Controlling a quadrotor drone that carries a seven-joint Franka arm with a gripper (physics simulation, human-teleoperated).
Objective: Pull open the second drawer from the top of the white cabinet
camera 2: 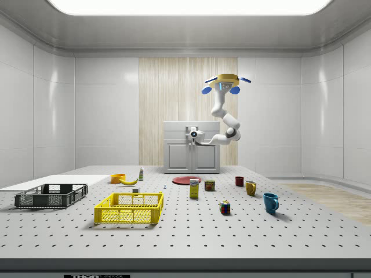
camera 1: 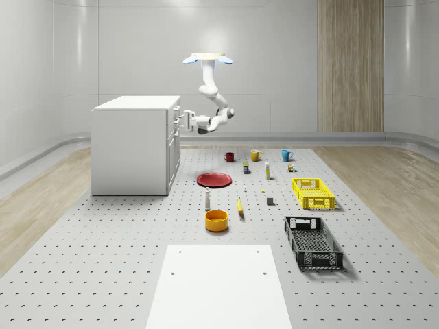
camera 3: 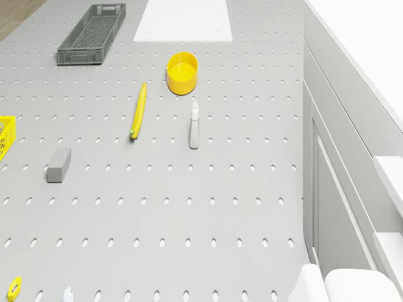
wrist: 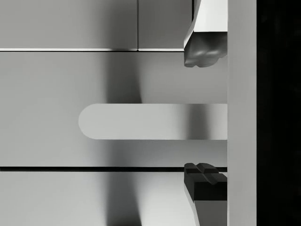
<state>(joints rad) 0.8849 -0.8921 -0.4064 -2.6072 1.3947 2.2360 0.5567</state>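
Pegboard floor, white cabinet (camera 1: 134,145), drawer handle (wrist: 150,121) between spread jaws, drone (camera 1: 207,59) hovering beside

surface: grey perforated floor (camera 1: 103,260) carried everything
cabinet: white cabinet (camera 1: 134,147) stood on it
sheet: white panel (camera 1: 219,284) lay flat
crates: yellow crate (camera 1: 313,193), black crate (camera 1: 313,242)
small items: red plate (camera 1: 215,179), orange bowl (camera 1: 216,220), banana (camera 1: 240,206)

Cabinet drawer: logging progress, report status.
Drone hovering beside white cabinet. Claw open, straddling handle. Drawer looks shut. Nothing in the way.
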